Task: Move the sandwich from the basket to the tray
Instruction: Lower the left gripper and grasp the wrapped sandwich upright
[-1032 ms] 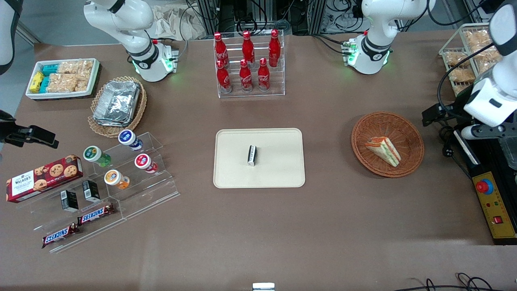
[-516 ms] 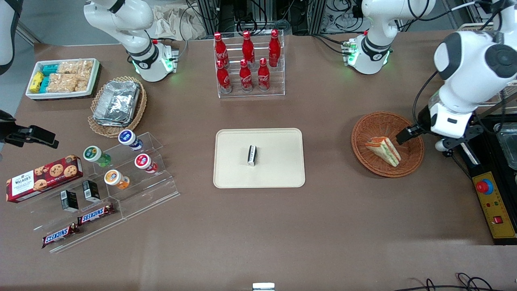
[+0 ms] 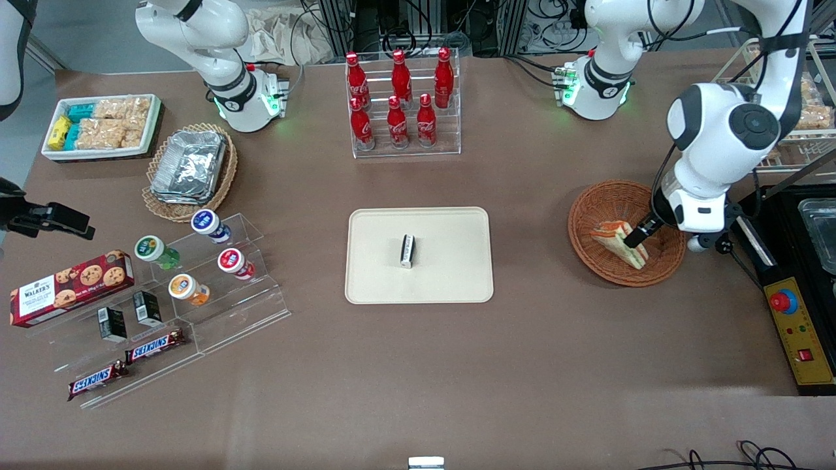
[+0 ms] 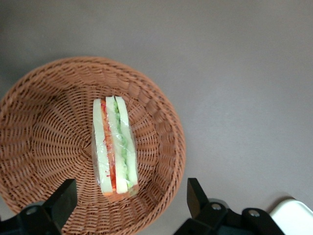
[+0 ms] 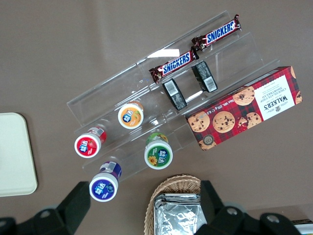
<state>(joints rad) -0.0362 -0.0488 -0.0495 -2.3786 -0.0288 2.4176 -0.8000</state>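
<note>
While my left gripper (image 4: 129,200) hangs over the round brown wicker basket (image 4: 44,122), fingers wide apart, the wrapped triangle sandwich (image 4: 113,149) lies inside, its long side running straight away from the gap between them.

gripper (image 4: 128,200): fingers cut off at edge | basket (image 4: 161,122): rim cropped

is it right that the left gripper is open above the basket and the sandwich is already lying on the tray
Not quite. The sandwich is in the basket, not on the tray. The left wrist view shows it there, with the left gripper open above the basket.
</note>
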